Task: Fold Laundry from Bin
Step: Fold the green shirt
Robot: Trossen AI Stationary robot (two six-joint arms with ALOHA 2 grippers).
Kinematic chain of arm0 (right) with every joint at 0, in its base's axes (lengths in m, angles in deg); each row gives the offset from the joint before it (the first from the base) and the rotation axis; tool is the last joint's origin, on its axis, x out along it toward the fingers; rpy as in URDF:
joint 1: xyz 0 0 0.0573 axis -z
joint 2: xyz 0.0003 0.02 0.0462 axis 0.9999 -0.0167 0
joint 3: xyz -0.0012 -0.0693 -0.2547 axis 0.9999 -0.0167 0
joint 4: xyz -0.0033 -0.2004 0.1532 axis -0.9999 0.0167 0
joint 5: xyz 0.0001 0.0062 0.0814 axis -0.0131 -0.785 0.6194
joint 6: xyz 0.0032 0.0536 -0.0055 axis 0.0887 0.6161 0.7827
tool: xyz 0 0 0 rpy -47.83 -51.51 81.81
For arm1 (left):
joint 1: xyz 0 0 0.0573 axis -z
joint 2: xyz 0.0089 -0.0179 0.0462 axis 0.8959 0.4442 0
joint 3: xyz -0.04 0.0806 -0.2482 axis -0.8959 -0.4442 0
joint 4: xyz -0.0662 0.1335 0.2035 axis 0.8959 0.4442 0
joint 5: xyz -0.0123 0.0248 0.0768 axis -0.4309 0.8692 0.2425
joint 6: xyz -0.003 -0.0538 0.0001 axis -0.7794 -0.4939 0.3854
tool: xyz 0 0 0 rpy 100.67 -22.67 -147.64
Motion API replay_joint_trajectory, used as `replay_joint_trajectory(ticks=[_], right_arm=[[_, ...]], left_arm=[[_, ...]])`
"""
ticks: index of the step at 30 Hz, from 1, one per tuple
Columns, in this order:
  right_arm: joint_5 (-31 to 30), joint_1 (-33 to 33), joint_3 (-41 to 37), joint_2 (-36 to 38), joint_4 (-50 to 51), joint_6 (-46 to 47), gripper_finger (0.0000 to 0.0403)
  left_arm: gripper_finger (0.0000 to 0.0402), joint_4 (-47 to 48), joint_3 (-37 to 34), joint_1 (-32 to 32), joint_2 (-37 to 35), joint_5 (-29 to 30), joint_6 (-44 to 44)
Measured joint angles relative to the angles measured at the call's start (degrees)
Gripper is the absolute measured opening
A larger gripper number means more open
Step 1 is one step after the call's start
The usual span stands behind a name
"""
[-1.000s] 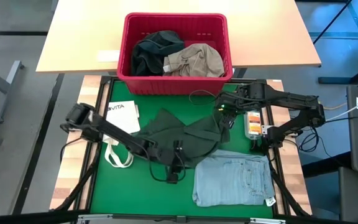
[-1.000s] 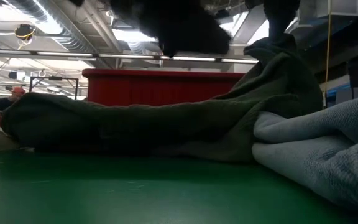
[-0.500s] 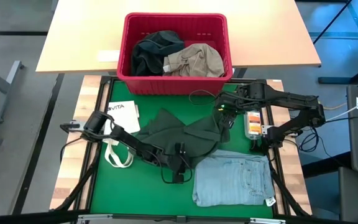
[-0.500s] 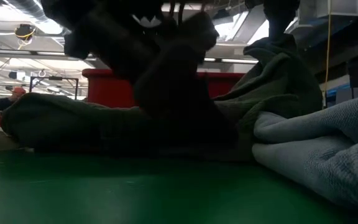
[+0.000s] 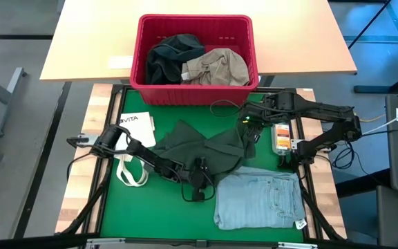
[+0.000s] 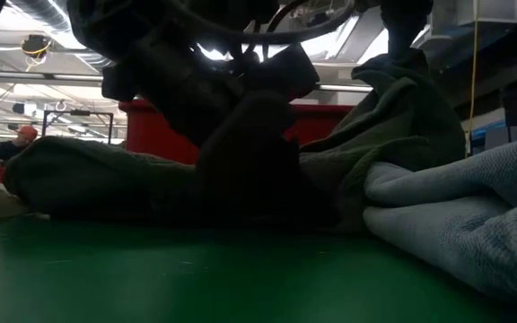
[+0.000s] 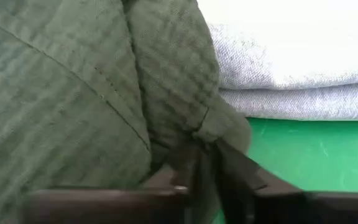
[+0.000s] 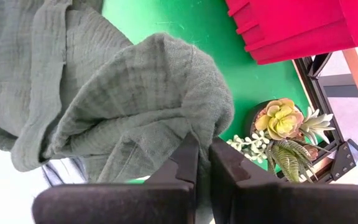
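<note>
**Both grippers pinching the dark green garment on the green mat**

The dark green garment (image 5: 199, 146) lies spread across the middle of the green mat (image 5: 157, 207), just in front of the red bin (image 5: 195, 91). The left gripper (image 5: 197, 181) sits low at the garment's near edge, its fingers (image 7: 185, 168) closed on a fold of the green cloth, beside the folded light blue jeans (image 5: 260, 199). The right gripper (image 5: 249, 126) is at the garment's far right corner, fingers (image 8: 188, 158) clamped on a raised bunch of the cloth; a small potted succulent (image 8: 281, 124) stands near it. Inside the bin rest a dark piece (image 5: 170, 59) and a khaki-beige piece (image 5: 218, 67), side by side. A white tote bag (image 5: 133, 138) lies on the mat's left side, partly under the left arm.
</note>
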Motion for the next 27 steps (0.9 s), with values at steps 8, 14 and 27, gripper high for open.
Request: replay_joint_trajectory(ticks=[8, 14, 27], right_arm=[[0.0, 0.0, 0.0, 0.0, 0.0, 0.0, 0.0017], [0.0, 0.0, 0.0, 0.0, 0.0, 0.0, 0.0017], [0.0, 0.0, 0.0, 0.0, -2.5, -0.1, 0.0017]], left_arm=[[0.0002, 1.3, 0.0, 1.2, -4.0, -0.3, -2.4], [0.0001, 0.3, 0.0, 1.6, -8.3, -0.9, -2.7], [0.0, -26.1, 0.1, 1.7, -11.6, -8.0, -7.3]])
